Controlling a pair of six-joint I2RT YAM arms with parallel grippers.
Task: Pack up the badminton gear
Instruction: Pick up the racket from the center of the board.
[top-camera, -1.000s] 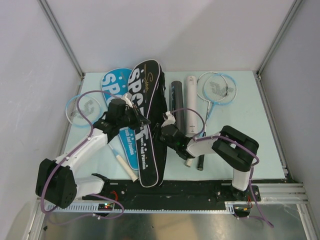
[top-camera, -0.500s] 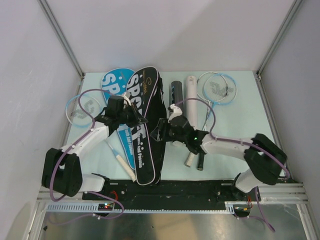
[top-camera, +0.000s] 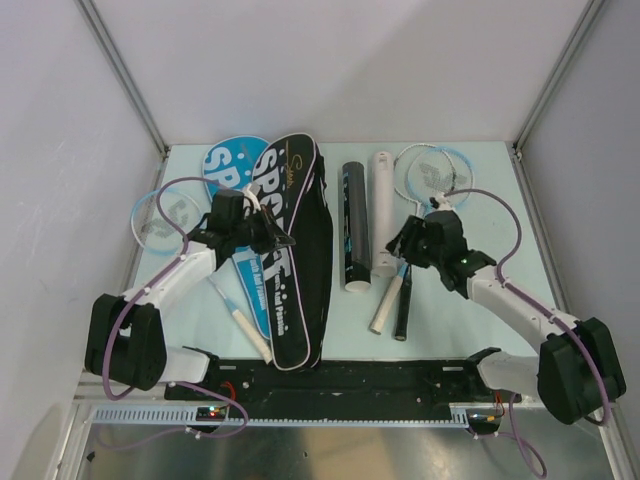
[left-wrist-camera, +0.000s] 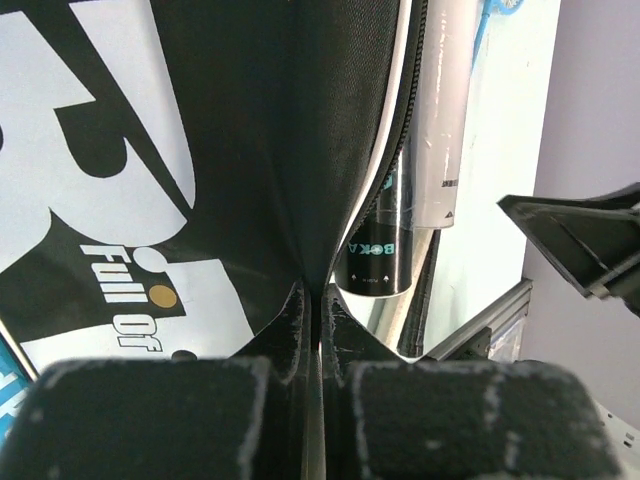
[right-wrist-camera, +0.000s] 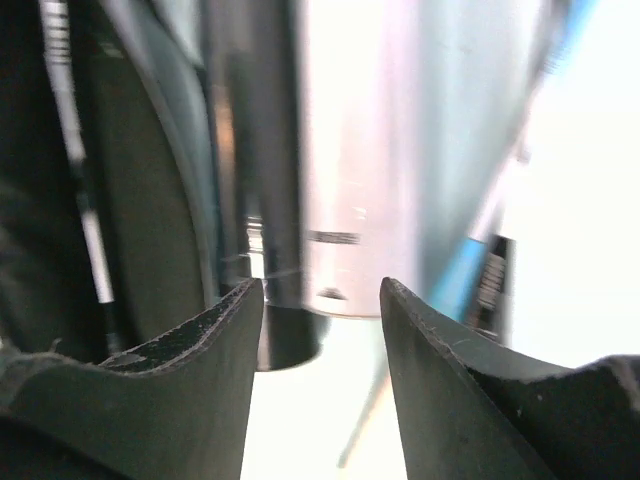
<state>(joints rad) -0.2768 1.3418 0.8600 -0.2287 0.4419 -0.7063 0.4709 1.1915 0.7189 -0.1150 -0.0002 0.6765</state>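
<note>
**Black cover** (top-camera: 300, 270): the largest item. It lies lengthwise left of centre on the table (top-camera: 440, 335) and partly over the blue cover (top-camera: 228, 165). It is woven fabric with white printed lettering and a zip along the rim. I judge it light and floppy, so it will sag wherever you leave it unsupported. Your left gripper (left-wrist-camera: 318, 300) is pinched tight on a thin fold at its open edge. Take hold at the hem or zip line, not the flat panel.

**Rackets:** one blue-rimmed head (top-camera: 432, 178) lies at the far right and another (top-camera: 163, 218) at the far left. The frames are thin and stiff, with strung faces. I judge them light, easily bent, and fragile at the strings. Grip the wrapped handles. A white handle (top-camera: 383, 308) and a black handle (top-camera: 402, 315) lie side by side near the front, just past the tube ends.

**Tubes:** the black tube (top-camera: 353, 225) and white tube (top-camera: 382, 210) lie parallel, just beside each other, right of the black cover. Both are smooth, hard cylinders. I judge them light and prone to roll or slip in the pads. Clamp across the body at mid-length.

**Right gripper** (right-wrist-camera: 320, 300): the jaws are parted and carry nothing. It is poised near the front end of the white tube. Its wrist view is blurred.

**Shuttlecocks:** I can make out none.
</note>
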